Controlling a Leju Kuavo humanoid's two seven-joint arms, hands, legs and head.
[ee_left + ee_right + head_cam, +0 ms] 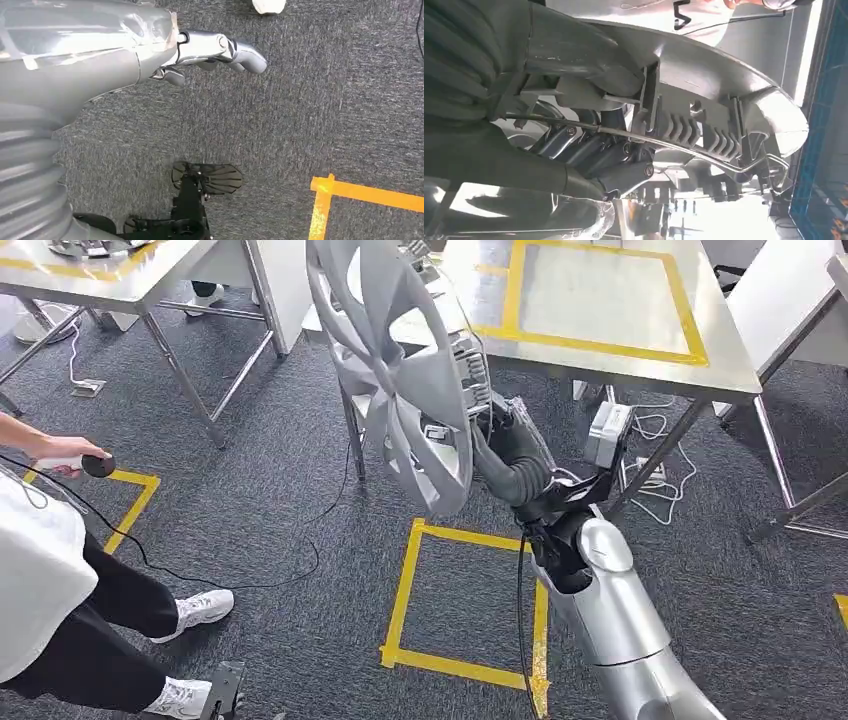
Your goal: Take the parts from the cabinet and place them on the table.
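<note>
I have the right hand [594, 160] gripping the wheel cover [400, 370]; left hand [210, 52] empty, fingers loosely apart. Carrying step; next, lower it flat onto the desk [720, 370].

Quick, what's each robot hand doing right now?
Left hand: holds nothing, fingers stretched out above the carpet.
Right hand: grips the silver wheel cover.

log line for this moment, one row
right hand: grips hubcap, raised | left hand: holds nothing, hangs over carpet | table: ahead, taped square bare
</note>
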